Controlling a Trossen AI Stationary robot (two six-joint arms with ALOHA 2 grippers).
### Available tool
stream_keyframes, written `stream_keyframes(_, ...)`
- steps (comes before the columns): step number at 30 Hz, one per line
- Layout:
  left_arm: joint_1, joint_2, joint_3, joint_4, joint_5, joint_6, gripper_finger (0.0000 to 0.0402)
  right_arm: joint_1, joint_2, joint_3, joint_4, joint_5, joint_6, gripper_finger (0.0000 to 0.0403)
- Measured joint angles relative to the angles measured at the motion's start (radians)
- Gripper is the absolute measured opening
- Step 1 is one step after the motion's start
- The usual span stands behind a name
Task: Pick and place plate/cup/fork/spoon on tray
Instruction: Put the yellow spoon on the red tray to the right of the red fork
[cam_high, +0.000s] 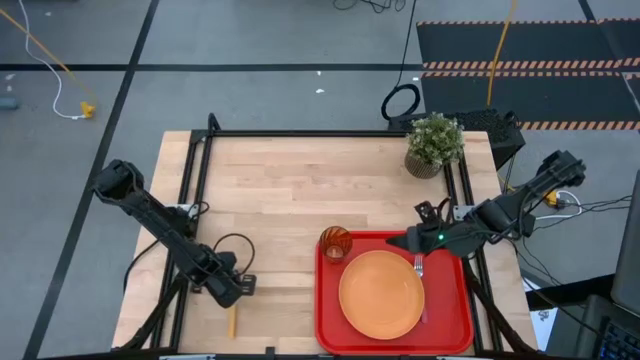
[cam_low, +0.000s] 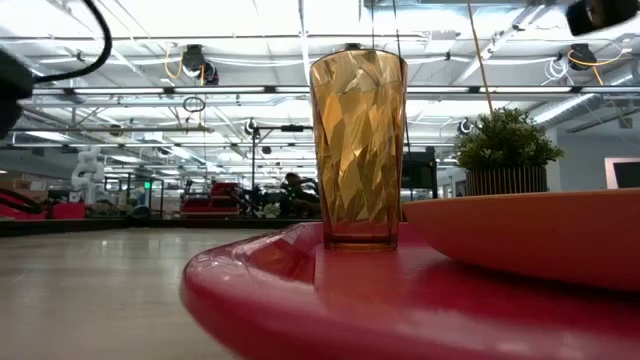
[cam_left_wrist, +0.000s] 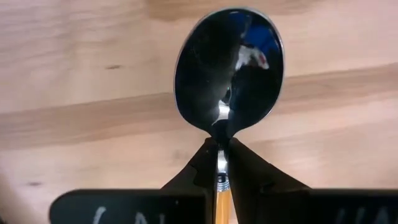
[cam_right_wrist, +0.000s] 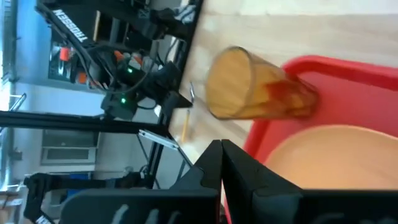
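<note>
The red tray (cam_high: 330, 320) lies at the table's near right. The orange plate (cam_high: 381, 293) lies on it, and the amber cup (cam_high: 335, 242) stands upright in the tray's far left corner. The fork (cam_high: 421, 285) lies at the plate's right rim, tines toward the far side. My right gripper (cam_high: 410, 242) hovers shut over the tray's far edge, just beyond the tines, with nothing between its fingers (cam_right_wrist: 211, 163). My left gripper (cam_high: 238, 286) is at the near left, shut on the orange-handled spoon (cam_left_wrist: 227, 68). My left gripper pinches the spoon's thin metal neck (cam_left_wrist: 221, 163) between its two fingers, just behind the bowl. The fingers come from above. The bowl sticks out past the fingertips over the wood, and the orange handle (cam_high: 231, 320) runs toward the near edge. I cannot tell if the spoon is lifted.
A potted green plant (cam_high: 434, 143) stands at the table's far right corner. Black frame rails (cam_high: 200, 190) run along the table's left, right and far sides. Bare wood (cam_high: 290, 200) lies between the arms and beyond the tray.
</note>
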Motion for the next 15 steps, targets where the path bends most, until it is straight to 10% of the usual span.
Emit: stream_keyframes(15, 0.128, -0.002, 0.181, -0.001, -0.22, 0.192, 0.0026, -0.057, 0.301, 0.37, -0.004, -0.003, -0.235, 0.0)
